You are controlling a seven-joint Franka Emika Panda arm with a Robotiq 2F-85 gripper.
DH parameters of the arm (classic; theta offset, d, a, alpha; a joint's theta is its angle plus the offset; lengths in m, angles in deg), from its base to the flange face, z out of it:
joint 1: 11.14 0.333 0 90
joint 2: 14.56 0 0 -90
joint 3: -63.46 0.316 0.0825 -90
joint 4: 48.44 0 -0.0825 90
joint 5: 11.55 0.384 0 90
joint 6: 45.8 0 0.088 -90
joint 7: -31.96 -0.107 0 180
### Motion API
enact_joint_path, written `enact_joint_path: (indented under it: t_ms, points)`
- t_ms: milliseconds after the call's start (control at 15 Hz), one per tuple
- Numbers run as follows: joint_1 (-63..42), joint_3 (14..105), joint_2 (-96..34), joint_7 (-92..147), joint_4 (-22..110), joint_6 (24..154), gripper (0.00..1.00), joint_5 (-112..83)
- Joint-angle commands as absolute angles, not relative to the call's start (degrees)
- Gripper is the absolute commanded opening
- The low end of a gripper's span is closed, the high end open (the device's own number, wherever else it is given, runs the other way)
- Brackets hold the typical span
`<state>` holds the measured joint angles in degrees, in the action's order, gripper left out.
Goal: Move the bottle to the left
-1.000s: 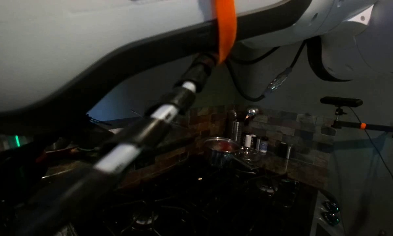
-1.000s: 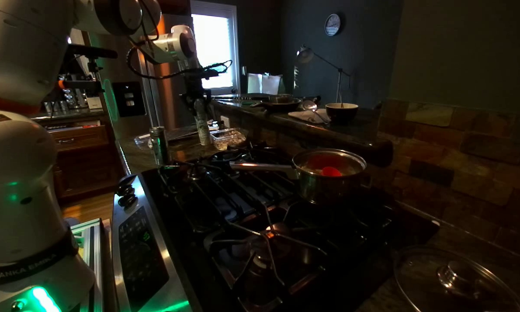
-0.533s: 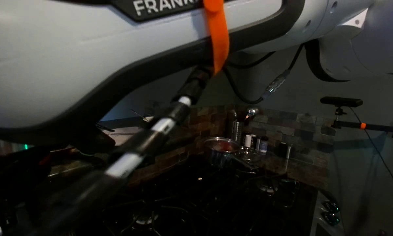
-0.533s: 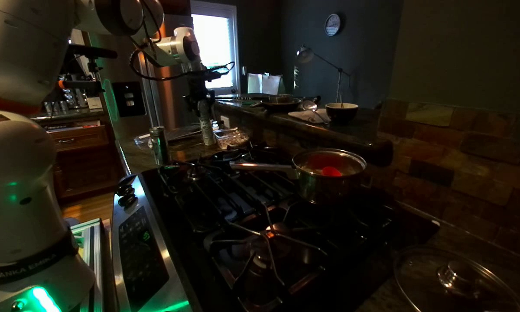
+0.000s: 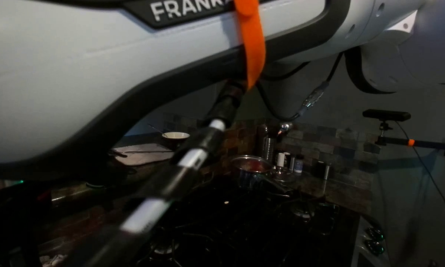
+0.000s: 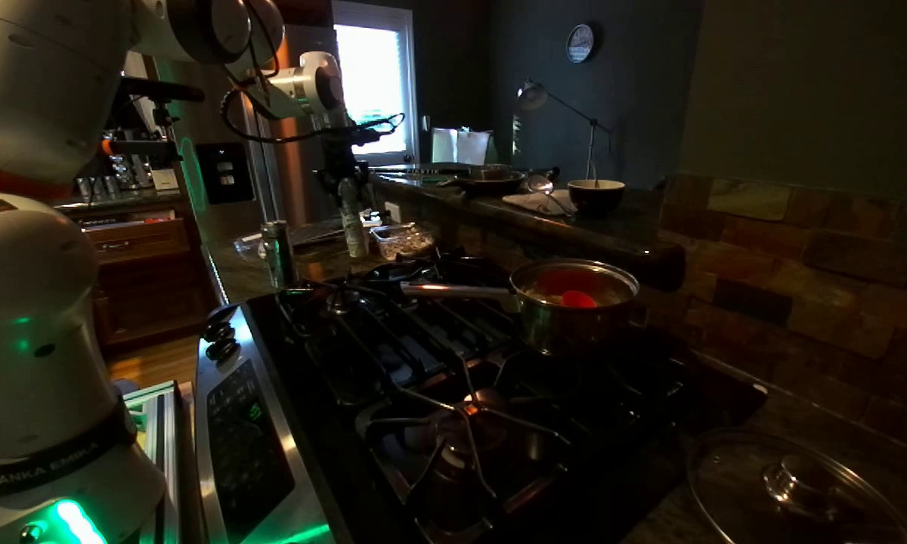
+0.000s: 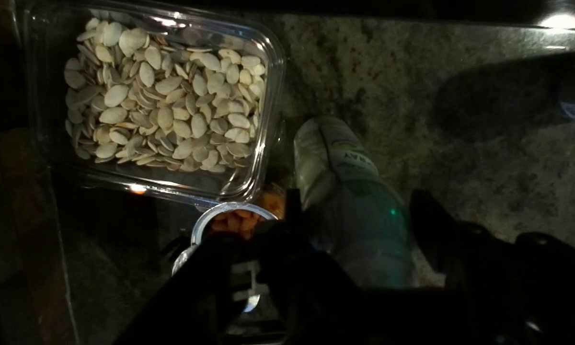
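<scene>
The bottle [image 6: 354,227] is slim, tall and whitish, with greenish print. In an exterior view it stands nearly upright, slightly tilted, under my gripper [image 6: 344,180] on the far side of the stove. In the wrist view the bottle [image 7: 340,158] runs between the two dark fingers of my gripper [image 7: 356,192], which flank its body. The gripper is shut on the bottle's upper part. The bottle's top is hidden by the gripper. I cannot tell whether its base touches the counter. In the remaining exterior view the arm [image 5: 96,74] fills the top, and the bottle cannot be made out.
A clear container [image 7: 274,115] of seeds lies close beside the bottle. A round tub [image 7: 200,231] with orange pieces is near the left finger. A tall shaker [image 6: 277,253] stands on the counter [image 6: 321,264]. A pot [image 6: 574,325] sits on the stove; a raised ledge [image 6: 612,234] runs behind.
The arm has come down a little. In an exterior view the gripper and bottle shifted slightly right, then back left and lower, moving together. The bottle stays between the fingers.
</scene>
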<state>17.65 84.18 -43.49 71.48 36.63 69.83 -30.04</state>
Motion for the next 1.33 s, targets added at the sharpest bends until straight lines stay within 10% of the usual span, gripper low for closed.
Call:
enact_joint_path:
  t_ms: [0,400,467,667,1267]
  points:
    - [17.3,85.1,-43.3,72.6,37.7,69.1,0.33,-28.7]
    - [17.4,85.2,-43.9,72.6,37.7,68.5,0.33,-28.7]
    - [17.4,85.2,-44.0,72.6,37.6,68.4,0.83,-28.6]
    - [17.3,85.3,-44.0,72.6,37.6,68.1,0.97,-28.2]
    - [16.8,86.1,-34.7,68.4,42.1,63.0,1.00,-25.6]
